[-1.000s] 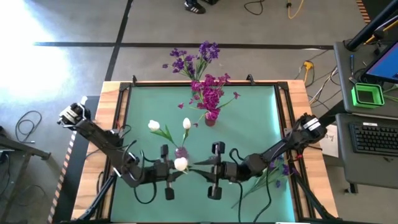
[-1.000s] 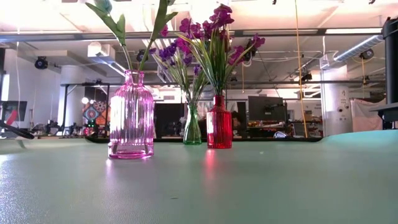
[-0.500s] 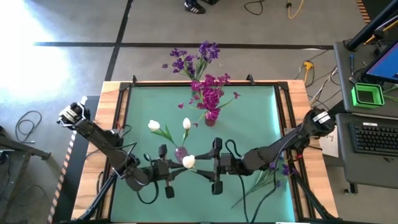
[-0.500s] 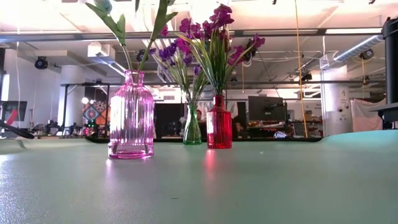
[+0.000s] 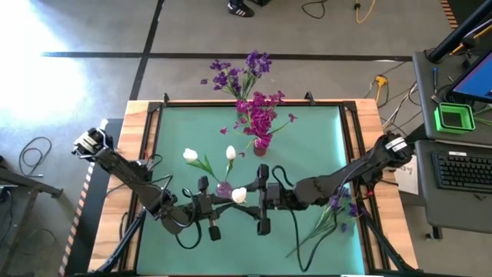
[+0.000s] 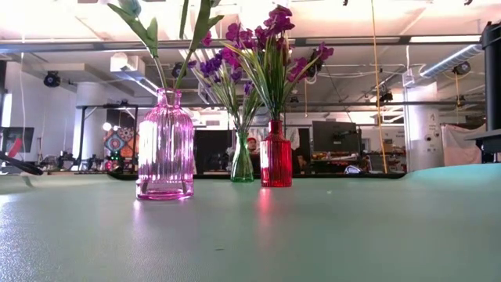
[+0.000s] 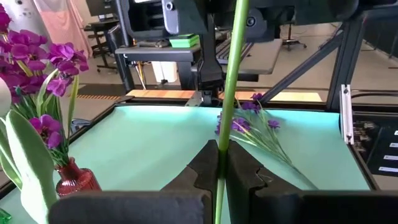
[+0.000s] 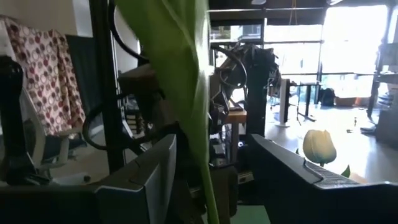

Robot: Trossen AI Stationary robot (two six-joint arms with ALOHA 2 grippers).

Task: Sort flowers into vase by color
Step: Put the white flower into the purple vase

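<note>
Tulip [image 5: 239, 195], white bud, held above the pink vase [image 5: 224, 188] about halfway between the worktop's [image 5: 307, 138] front and back edges, mid-width. Left hand [image 7: 219, 163] clamped on its stem; right hand [image 5: 262, 202] just beside, fingers apart around a leaf. Risk, as I judge it: the leaf snags on the right fingers, tugging the stem askew so it misses the narrow neck or tips the vase. No readable writing anywhere.
</note>
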